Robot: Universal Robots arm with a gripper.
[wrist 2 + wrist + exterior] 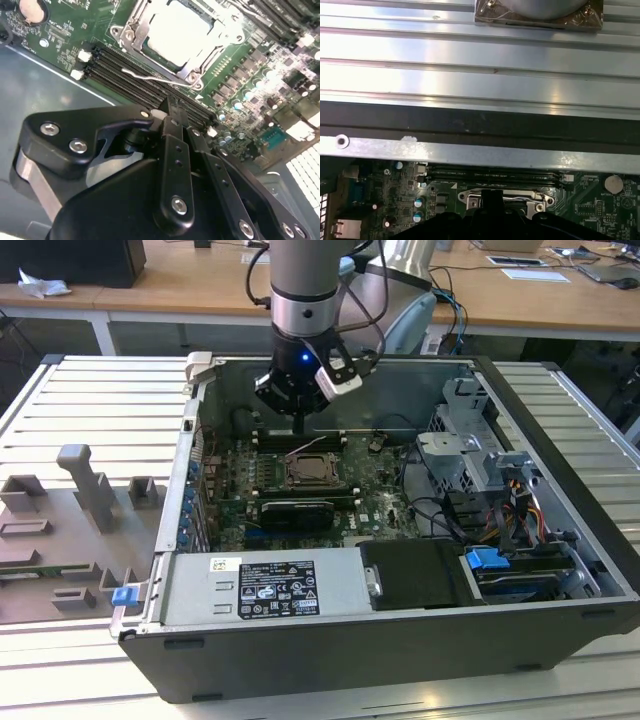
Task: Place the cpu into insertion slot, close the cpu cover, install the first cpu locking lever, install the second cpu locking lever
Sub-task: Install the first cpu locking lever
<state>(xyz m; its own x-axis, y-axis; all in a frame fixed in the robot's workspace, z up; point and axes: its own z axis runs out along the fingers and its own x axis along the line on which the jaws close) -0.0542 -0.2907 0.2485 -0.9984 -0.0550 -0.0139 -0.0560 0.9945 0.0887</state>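
Observation:
The cpu (182, 30) lies in the insertion slot (310, 472) with its pale metal face up. The cpu cover (131, 27) is down around it as a silver frame. A thin wire locking lever (150, 77) runs along the socket's side next to the memory slots and stands slightly off the frame. My gripper (171, 106) is shut with nothing in it, its tips just beside that lever over the memory slots. In the exterior view the gripper (300, 428) points down just behind the socket. In the first wrist view the gripper (492, 200) shows in front of the socket frame (470, 199).
Long black memory slots (120, 72) lie between the socket and the case wall (470, 150). A power supply (265, 585) sits at the case front. A drive cage (470, 440) and cables (500, 510) are at the exterior view's right, grey fixtures (85, 480) at its left.

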